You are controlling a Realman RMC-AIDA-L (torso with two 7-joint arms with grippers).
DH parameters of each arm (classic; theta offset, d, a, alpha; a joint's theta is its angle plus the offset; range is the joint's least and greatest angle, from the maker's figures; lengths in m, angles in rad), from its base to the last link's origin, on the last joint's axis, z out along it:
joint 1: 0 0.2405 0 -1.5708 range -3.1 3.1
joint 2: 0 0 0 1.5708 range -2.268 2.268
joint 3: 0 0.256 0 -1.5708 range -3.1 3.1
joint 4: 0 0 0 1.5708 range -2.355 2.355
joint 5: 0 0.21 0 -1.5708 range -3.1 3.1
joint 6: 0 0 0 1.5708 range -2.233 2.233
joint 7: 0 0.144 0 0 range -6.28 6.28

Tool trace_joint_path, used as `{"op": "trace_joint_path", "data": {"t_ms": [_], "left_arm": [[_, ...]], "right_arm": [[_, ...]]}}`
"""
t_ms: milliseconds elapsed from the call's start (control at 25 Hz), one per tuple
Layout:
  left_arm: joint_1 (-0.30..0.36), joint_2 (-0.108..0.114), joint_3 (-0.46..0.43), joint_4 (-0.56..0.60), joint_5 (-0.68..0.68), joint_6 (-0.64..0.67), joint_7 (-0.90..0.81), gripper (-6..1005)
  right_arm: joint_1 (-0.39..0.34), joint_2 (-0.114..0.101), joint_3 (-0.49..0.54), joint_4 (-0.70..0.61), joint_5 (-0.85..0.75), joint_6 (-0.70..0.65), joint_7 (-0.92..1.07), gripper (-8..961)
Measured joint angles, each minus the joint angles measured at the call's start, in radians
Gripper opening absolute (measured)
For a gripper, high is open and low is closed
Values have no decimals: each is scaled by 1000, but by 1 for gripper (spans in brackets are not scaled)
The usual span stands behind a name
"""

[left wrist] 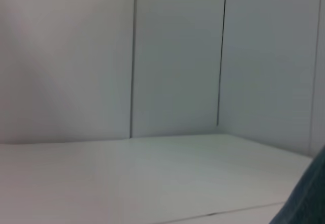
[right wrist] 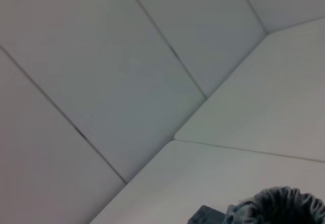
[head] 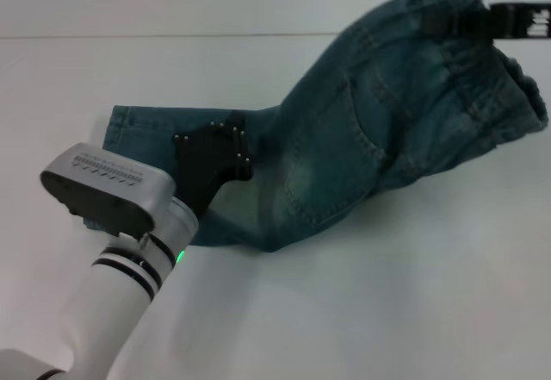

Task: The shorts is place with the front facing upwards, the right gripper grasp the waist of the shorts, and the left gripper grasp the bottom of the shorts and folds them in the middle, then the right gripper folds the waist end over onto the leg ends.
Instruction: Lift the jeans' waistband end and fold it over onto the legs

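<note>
The blue denim shorts [head: 344, 139] lie folded lengthwise on the white table. The leg ends [head: 129, 126] rest flat at the left. The gathered waist [head: 482, 78] is lifted off the table at the upper right, where my right gripper [head: 448, 21], black with a white label, is shut on it. My left gripper [head: 239, 149] sits on the leg part of the shorts near the middle, its silver wrist and green light toward me. A bit of ruffled waistband [right wrist: 279, 206] shows in the right wrist view. The left wrist view catches a sliver of denim [left wrist: 307, 206].
The white table [head: 387, 311] spreads around the shorts, and a pale wall [head: 172, 1] rises behind its far edge. My left arm [head: 112, 294] crosses the lower left corner.
</note>
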Motion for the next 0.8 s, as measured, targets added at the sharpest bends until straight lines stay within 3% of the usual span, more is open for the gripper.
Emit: {"op": "trace_joint_path", "data": {"t_ms": [280,520,800], "left_arm": [[-6,0,-49,-37,9,-47,79,1],[-6,0,-54,-46,28,-63,80,1],[-5,0,-56,-58,28,-67,81,0]], "right_arm": [[125,6,-71,-51,-44,6,44,112],[269,50,-104,-60,-173,61,40,112],[346,81,-253,-30,-210,179,35,111]]}}
